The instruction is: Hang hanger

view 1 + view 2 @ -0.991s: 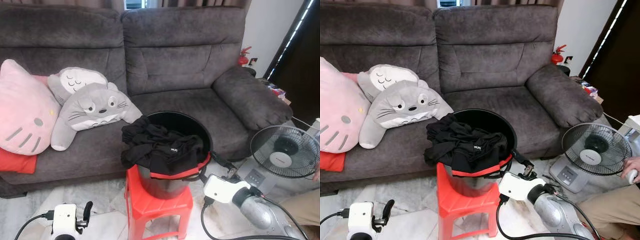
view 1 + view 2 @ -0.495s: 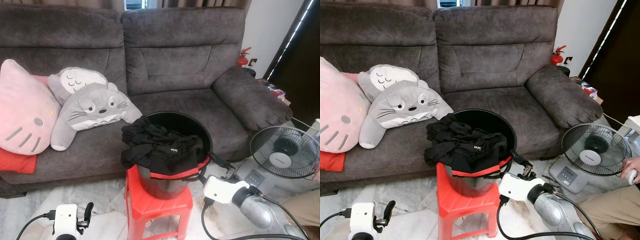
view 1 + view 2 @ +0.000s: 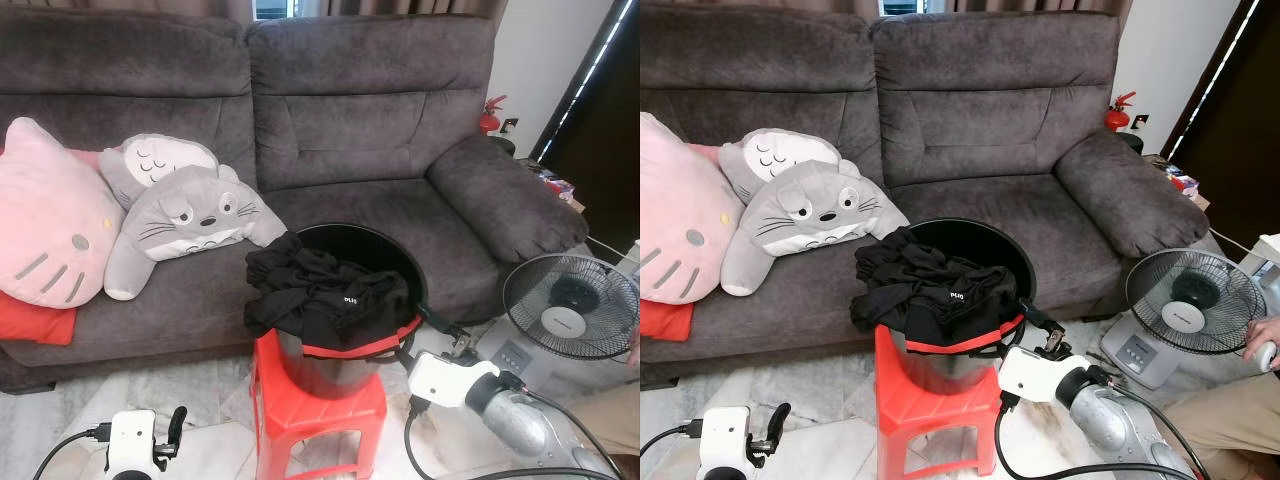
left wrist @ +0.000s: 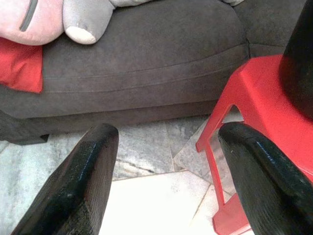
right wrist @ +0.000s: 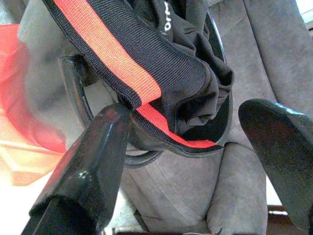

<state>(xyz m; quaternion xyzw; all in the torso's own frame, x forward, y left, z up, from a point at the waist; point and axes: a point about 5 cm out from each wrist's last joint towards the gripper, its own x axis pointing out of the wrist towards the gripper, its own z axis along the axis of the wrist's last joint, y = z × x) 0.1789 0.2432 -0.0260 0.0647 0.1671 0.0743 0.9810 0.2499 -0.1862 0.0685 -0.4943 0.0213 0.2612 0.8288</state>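
A black bucket (image 3: pixel 384 238) stands on a red plastic stool (image 3: pixel 322 412) in front of the sofa. Black clothes (image 3: pixel 318 292) with a red band (image 5: pixel 112 58) spill over its rim. My right gripper (image 3: pixel 447 332) is open just beside the bucket's right side, near its handle (image 5: pixel 80 98). In the right wrist view the banded cloth hangs between the spread fingers (image 5: pixel 98 161). My left gripper (image 3: pixel 172 428) is low at the left of the stool, open over the floor, with nothing between its fingers (image 4: pixel 85 181). No hanger can be made out.
A dark grey sofa (image 3: pixel 370 130) fills the back, with a pink cat cushion (image 3: pixel 50 230) and grey plush toys (image 3: pixel 185 215) on its left seat. A floor fan (image 3: pixel 570 310) stands at the right. A person's hand (image 3: pixel 1265 350) and knee show at the right edge.
The whole view has shifted slightly. My left gripper has sunk a little lower. The right gripper stays beside the bucket.
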